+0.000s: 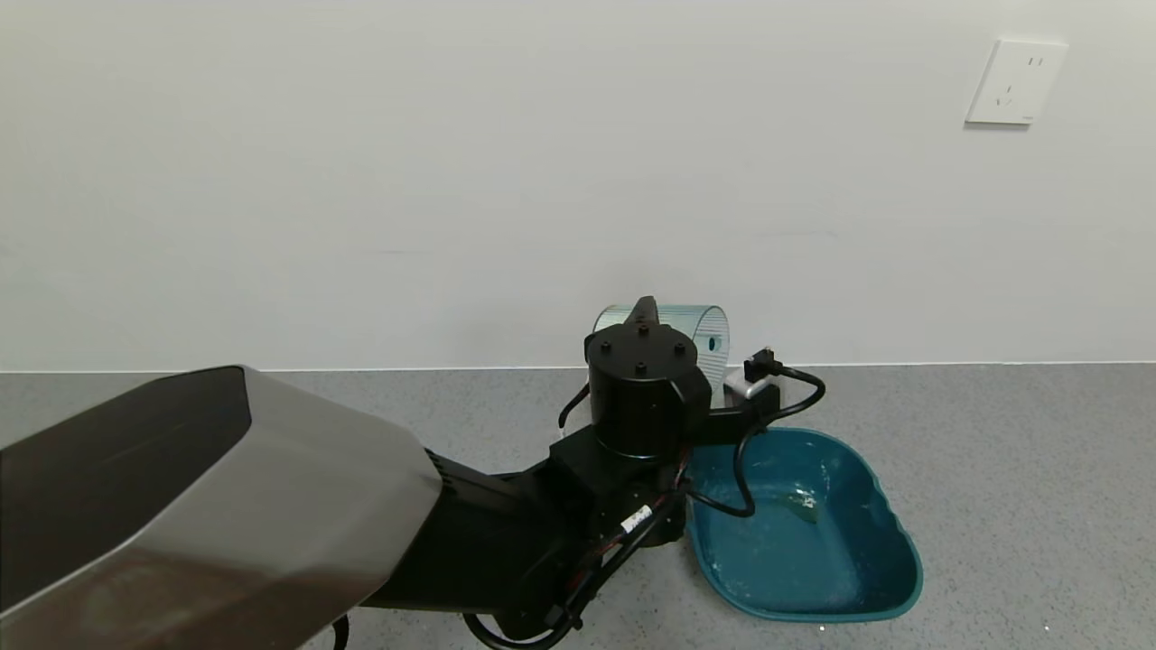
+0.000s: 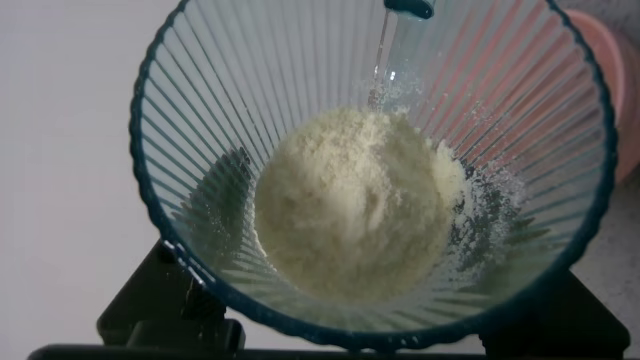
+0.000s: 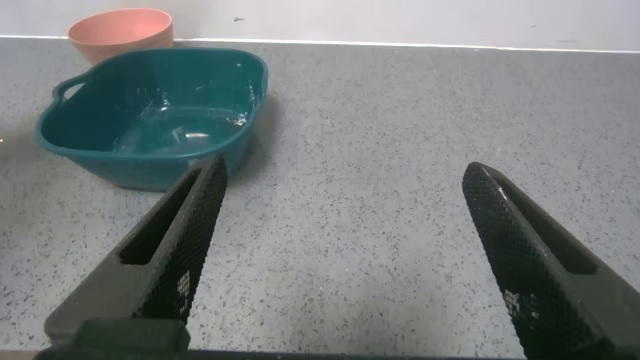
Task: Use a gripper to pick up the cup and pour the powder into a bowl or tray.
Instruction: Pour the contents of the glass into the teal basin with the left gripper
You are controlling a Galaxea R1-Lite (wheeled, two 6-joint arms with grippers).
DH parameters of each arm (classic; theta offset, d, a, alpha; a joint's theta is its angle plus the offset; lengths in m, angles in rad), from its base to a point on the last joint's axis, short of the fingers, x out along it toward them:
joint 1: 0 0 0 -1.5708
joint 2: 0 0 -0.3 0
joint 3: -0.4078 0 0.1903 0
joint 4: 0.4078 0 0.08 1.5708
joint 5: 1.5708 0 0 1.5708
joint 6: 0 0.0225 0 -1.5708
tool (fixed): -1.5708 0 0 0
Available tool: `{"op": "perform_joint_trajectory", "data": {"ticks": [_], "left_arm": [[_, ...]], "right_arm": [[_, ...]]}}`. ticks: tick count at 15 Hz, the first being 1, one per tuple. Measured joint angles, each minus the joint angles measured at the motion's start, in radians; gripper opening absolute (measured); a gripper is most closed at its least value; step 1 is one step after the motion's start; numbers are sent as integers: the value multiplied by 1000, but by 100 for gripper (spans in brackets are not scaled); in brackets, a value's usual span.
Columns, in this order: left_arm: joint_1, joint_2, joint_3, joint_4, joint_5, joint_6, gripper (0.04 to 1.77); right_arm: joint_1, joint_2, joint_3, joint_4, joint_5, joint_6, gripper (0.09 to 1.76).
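Observation:
My left gripper (image 1: 645,312) is shut on the ribbed pale blue-green cup (image 1: 695,338) and holds it in the air, tipped over, just behind the far left edge of the dark teal tray (image 1: 890,533). In the left wrist view the cup (image 2: 200,150) fills the picture. White powder (image 2: 350,205) is heaped in its bottom. The dark fingers (image 2: 160,310) show at both sides of the rim. The tray (image 3: 160,115) holds thin white traces. My right gripper (image 3: 340,250) is open and empty over the bare counter, apart from the tray.
A round pink bowl (image 3: 120,30) stands behind the tray by the wall; its edge also shows past the cup in the left wrist view (image 2: 615,80). The grey speckled counter (image 1: 1020,469) ends at a white wall with a socket (image 1: 1016,81).

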Motion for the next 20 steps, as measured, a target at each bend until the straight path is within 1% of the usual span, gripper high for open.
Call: {"op": "perform_joint_trajectory", "data": {"ticks": [1,2,6,13,15,17,18,20], "left_arm": [[-2,5,-5,-4,0,55,130],[-6,11,-13,-8,-1,90,130],[-21,31,-40,-8,-1,146,130],[-53,67,-54,-13,-1,299,130],[-66,81,-63,-36,-1,357,130],[-74,95,-83,-68,-2,435,130],[-77,103,-93,-83,-2,456,130],[-85,122,-103,-88,-4,469,130]], "right_arm": [[0,0,0,0,0,0,171],[0,0,0,0,0,0,171],[0,0,0,0,1,0,171],[0,0,0,0,0,0,171],[0,0,0,0,0,0,171],[0,0,0,0,0,0,171],[0,0,0,0,0,0,171],[0,0,0,0,0,0,171]]}}
